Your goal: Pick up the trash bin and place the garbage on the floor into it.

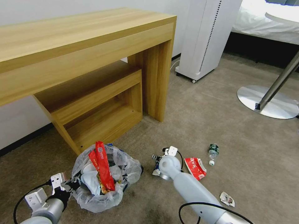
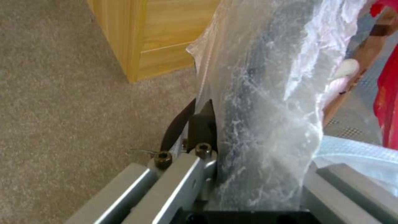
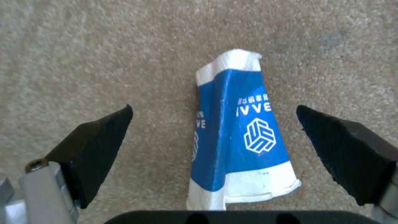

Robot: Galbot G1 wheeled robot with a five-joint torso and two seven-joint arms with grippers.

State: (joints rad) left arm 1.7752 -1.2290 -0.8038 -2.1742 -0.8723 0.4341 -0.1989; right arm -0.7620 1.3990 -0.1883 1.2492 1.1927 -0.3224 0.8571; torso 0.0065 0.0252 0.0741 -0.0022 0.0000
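The bag-lined bin (image 1: 102, 183) stands on the carpet (image 1: 249, 149) stuffed with a long red wrapper, while a flattened blue-white carton (image 3: 240, 137), red wrapper (image 1: 195, 168), small bottle (image 1: 213, 153) and scrap (image 1: 227, 199) lie nearby.

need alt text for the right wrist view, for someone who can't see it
The right gripper hangs open over a flattened blue and white carton lying on beige carpet. Its two black fingers sit wide on either side of the carton, not touching it.
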